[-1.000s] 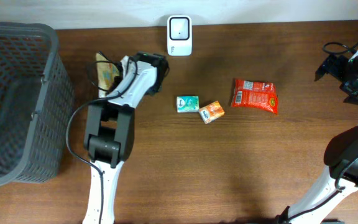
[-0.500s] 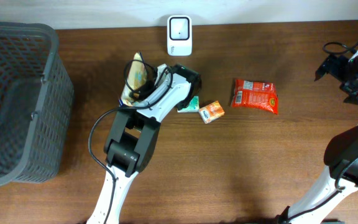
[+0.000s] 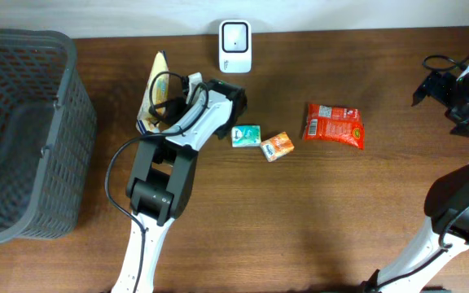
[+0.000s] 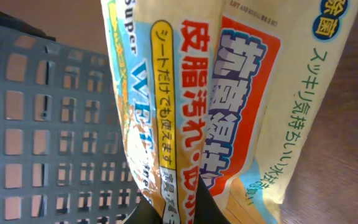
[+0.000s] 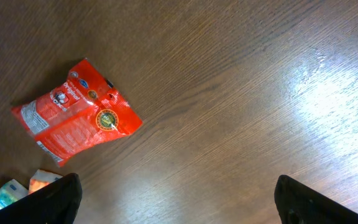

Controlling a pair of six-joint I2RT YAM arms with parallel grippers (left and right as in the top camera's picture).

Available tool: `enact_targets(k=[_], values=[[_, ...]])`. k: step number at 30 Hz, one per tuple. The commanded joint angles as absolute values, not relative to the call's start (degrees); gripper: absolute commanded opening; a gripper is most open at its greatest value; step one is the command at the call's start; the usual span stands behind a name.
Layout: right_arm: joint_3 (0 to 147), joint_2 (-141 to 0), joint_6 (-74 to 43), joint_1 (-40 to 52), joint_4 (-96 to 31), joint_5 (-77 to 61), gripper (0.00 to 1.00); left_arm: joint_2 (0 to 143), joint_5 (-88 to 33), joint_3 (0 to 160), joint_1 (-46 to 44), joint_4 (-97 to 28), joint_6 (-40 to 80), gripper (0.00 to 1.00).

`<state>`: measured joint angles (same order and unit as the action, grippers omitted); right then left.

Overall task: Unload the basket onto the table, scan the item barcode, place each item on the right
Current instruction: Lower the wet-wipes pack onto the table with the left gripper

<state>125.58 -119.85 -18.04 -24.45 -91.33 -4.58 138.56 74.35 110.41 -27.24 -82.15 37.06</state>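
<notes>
The item, a yellow pouch [image 3: 155, 88] printed with Japanese text, hangs above the table left of the white barcode scanner [image 3: 234, 46]. My left gripper [image 3: 164, 104] is shut on its lower edge. In the left wrist view the pouch [image 4: 229, 93] fills most of the picture, and the gripper [image 4: 182, 210] pinches it at the bottom between two dark fingers [image 4: 154, 211]. No barcode shows on the visible face. My right gripper [image 3: 454, 91] stands open at the far right edge, holding nothing. In its own view the right gripper [image 5: 182, 202] is wide open over bare wood.
A dark mesh basket [image 3: 23, 130] fills the left side, also seen behind the pouch [image 4: 48, 143]. A teal pack [image 3: 245, 135], an orange pack [image 3: 277, 146] and a red pouch [image 3: 334, 124] lie mid-table. The red pouch [image 5: 76, 112] also shows in the right wrist view.
The left arm swung right toward the middle with the pouch, then back left; the pouch now stands more on edge, left of the scanner. The right arm has not moved.
</notes>
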Motion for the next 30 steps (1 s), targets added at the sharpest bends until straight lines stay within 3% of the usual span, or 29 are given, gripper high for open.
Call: enact_targets(k=[1, 4, 9, 18, 19, 21, 24, 30], values=[[125.6, -119.6, -18.5, -24.4, -91.5, -4.9, 0.98, 139.2, 78.8, 108.1, -26.9, -81.1, 39.5, 0.05], [125.6, -119.6, -18.5, -24.4, -91.5, -4.9, 0.99, 139.2, 84.3, 105.8, -24.8, -80.0, 39.5, 0.05], [125.6, -119.6, -18.5, -24.4, -91.5, -4.9, 0.98, 139.2, 83.3, 101.2, -21.3, -78.2, 39.5, 0.06], [125.6, -119.6, -18.5, -24.4, -91.5, -4.9, 0.98, 139.2, 59.8, 100.2, -25.7, -75.5, 39.5, 0.10], [125.6, -119.6, -18.5, -24.4, -91.5, -4.9, 0.98, 139.2, 58.6, 100.2, -26.7, -75.2, 39.5, 0.12], [125.6, -119.6, -18.5, -24.4, -91.5, -4.9, 0.98, 139.2, 56.0, 100.2, -28.9, -75.0, 39.5, 0.30], [125.6, -119.6, -18.5, -24.4, -91.5, -4.9, 0.98, 139.2, 51.8, 100.2, -31.9, -75.3, 39.4, 0.21], [125.6, -119.6, -18.5, -24.4, -91.5, -4.9, 0.98, 139.2, 36.2, 105.8, -35.1, -80.8, 35.1, 0.17]])
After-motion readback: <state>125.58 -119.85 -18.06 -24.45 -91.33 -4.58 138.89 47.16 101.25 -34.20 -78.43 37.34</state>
